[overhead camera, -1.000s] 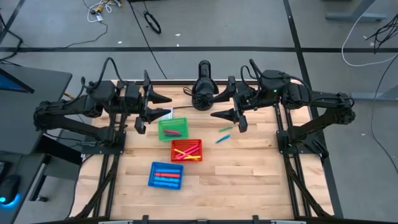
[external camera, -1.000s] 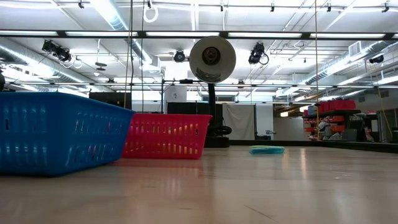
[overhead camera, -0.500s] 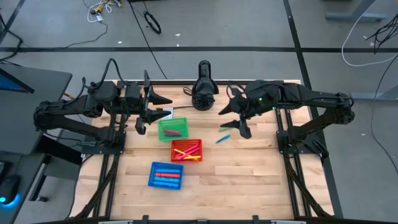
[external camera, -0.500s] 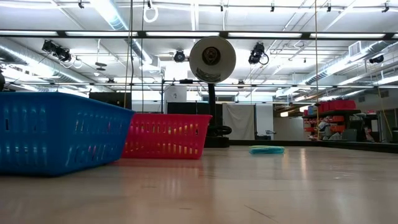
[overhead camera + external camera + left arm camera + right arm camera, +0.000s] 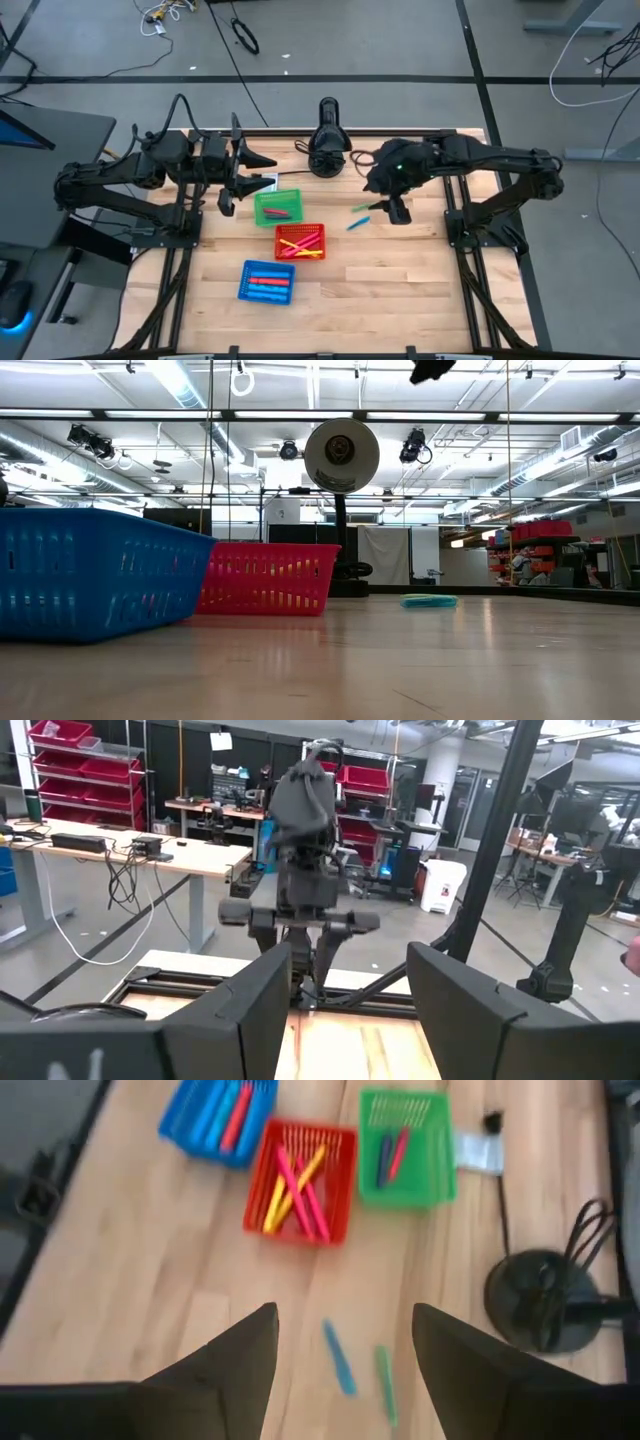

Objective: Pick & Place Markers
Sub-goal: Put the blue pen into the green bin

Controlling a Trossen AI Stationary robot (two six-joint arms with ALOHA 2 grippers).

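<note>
Two loose markers lie flat on the wooden table: a green one [image 5: 362, 207] [image 5: 385, 1380] and a blue one [image 5: 357, 223] [image 5: 338, 1357]; in the low view they show as one teal streak [image 5: 428, 600]. Other markers lie in the green basket [image 5: 277, 207], the red basket [image 5: 300, 241] and the blue basket [image 5: 267, 281]. My right gripper [image 5: 390, 207] [image 5: 345, 1325] is open, tipped downward, above and just right of the loose markers. My left gripper [image 5: 258, 170] [image 5: 350, 960] is open and held level near the far left, beside the green basket.
A black desk lamp [image 5: 328, 150] sits at the far edge in the middle, with its cable close to the green basket. The three baskets run roughly in a column from far to near, with the red one furthest right. Bare wood lies to the right of and nearer than the loose markers.
My right gripper has swung from level, pointing toward the table's left, to tipped down, and has moved toward the near edge over the two loose markers. Its tip now shows at the top of the low view. The markers and baskets have stayed where they were.
</note>
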